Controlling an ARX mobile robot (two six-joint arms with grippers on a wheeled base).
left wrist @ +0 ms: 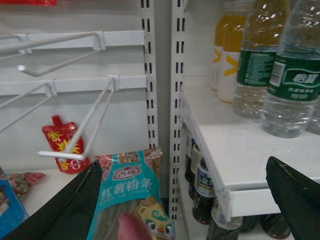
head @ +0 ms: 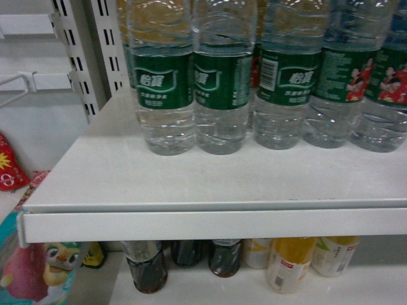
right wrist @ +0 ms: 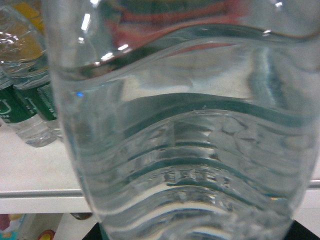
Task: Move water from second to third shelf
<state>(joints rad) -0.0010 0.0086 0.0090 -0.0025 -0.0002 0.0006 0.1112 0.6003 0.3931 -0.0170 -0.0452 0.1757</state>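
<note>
White store shelving fills every view, with a row of water bottles (head: pixel 162 76) standing on the shelf (head: pixel 191 184) at mid-height. One water bottle (right wrist: pixel 185 130) fills the right wrist view, its ribbed wall pressed close to the lens and a dark edge of the claw below it; the right claw is clenched on it, and neither claw appears in the head view. To the left in the same view, more green-labelled bottles (right wrist: pixel 27 107) stand on the shelf. Left gripper (left wrist: pixel 185 200) hangs released, its dark fingers (left wrist: pixel 295 195) spread near the shelf's front edge, holding nothing. Below sit dark drink bottles (head: pixel 147 265) and yellow ones (head: pixel 290 264). Judged step: carrying the bottle, already off the shelf. Next, the bottle must be set down on the third shelf.
</note>
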